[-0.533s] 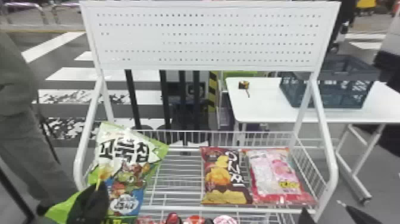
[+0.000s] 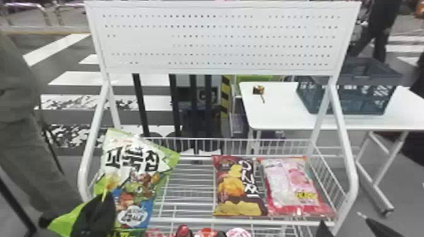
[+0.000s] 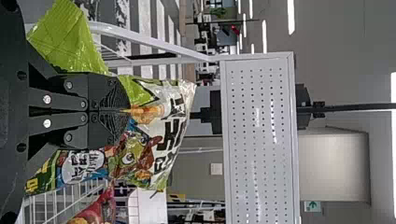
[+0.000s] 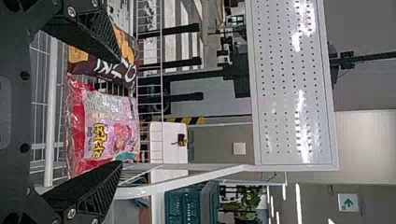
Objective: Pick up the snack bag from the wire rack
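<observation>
White stripes of a crosswalk (image 2: 67,78) run over the grey floor at about half past nine in the head view, behind a white wire rack (image 2: 192,221) whose perforated panel (image 2: 217,41) spans twelve o'clock. At eight o'clock, over the rack's left side, is the snack bag (image 2: 135,167), green and white with a blue lower part, its top edge slanting down toward the rack's middle. The left gripper (image 2: 103,200) grasps it by the front; in the left wrist view the left gripper (image 3: 125,110) has its fingertips pinched together on the film, and the bag stands mostly upright. I can't tell whether its bottom touches the wires. A bright green flap of wrapper (image 2: 63,220) sticks out on the gripper's outer side. Between five and six o'clock a brown chip bag (image 2: 239,189) lies on the rack, just beside a pink and red bag (image 2: 291,186) at four o'clock. The right gripper (image 2: 342,220) is between four and five o'clock, near the rack's front corner, released, its two fingers spread wide. Red and pink packs (image 2: 206,232) show at six o'clock below the front rail. Behind the rack, a white table (image 2: 277,116) reaches toward three o'clock with a dark crate (image 2: 347,99) on it, between two and three o'clock
</observation>
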Robot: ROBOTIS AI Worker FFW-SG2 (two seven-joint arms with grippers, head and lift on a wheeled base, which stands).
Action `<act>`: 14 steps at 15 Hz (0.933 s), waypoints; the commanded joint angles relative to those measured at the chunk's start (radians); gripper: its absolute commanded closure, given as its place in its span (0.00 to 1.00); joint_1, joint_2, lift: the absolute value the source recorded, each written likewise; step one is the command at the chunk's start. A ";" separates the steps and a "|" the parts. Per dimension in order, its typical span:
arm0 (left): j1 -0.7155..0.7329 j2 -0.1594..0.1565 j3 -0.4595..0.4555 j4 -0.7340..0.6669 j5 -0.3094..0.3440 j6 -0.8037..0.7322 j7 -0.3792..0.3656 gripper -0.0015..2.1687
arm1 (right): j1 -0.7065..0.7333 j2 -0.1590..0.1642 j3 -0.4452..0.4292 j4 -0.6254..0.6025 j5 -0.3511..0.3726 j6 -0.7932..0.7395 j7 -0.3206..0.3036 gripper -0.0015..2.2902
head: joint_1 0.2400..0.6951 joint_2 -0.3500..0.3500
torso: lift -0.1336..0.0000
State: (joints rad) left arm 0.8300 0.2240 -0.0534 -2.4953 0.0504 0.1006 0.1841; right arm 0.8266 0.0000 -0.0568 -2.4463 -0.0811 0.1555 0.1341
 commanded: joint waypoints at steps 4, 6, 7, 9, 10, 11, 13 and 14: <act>-0.002 -0.002 -0.002 0.000 -0.001 0.003 0.000 0.74 | -0.176 0.001 0.014 0.214 0.030 -0.061 -0.002 0.06 | 0.57 0.50 | 1.00; -0.003 -0.002 -0.002 0.004 0.000 0.000 0.000 0.74 | -0.317 0.001 0.048 0.348 0.069 -0.061 -0.001 0.06 | 0.57 0.50 | 1.00; -0.005 -0.002 -0.003 0.006 0.000 0.003 0.000 0.74 | -0.391 0.001 0.060 0.412 0.106 -0.061 0.002 0.06 | 0.57 0.50 | 1.00; -0.003 -0.003 -0.003 0.007 -0.001 0.003 0.000 0.74 | -0.529 0.001 0.063 0.533 0.129 -0.021 0.016 0.06 | 0.57 0.50 | 1.00; -0.002 -0.003 -0.003 0.007 -0.001 0.006 0.000 0.74 | -0.601 0.001 0.052 0.610 0.132 0.003 0.038 0.06 | 0.57 0.50 | 1.00; -0.002 -0.005 0.000 0.007 -0.001 0.006 0.000 0.74 | -0.659 0.001 0.041 0.679 0.135 0.003 0.038 0.06 | 0.57 0.50 | 1.00; -0.002 -0.008 0.003 0.007 -0.001 0.009 -0.002 0.74 | -0.741 0.001 0.020 0.780 0.141 0.003 0.038 0.06 | 0.57 0.50 | 1.00; -0.005 -0.008 0.003 0.010 -0.001 0.009 -0.003 0.74 | -0.774 0.001 0.006 0.825 0.142 0.003 0.044 0.06 | 0.57 0.50 | 1.00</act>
State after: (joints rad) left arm 0.8281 0.2163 -0.0512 -2.4873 0.0491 0.1079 0.1818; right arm 0.1037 0.0000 -0.0339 -1.6874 0.0593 0.1585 0.1740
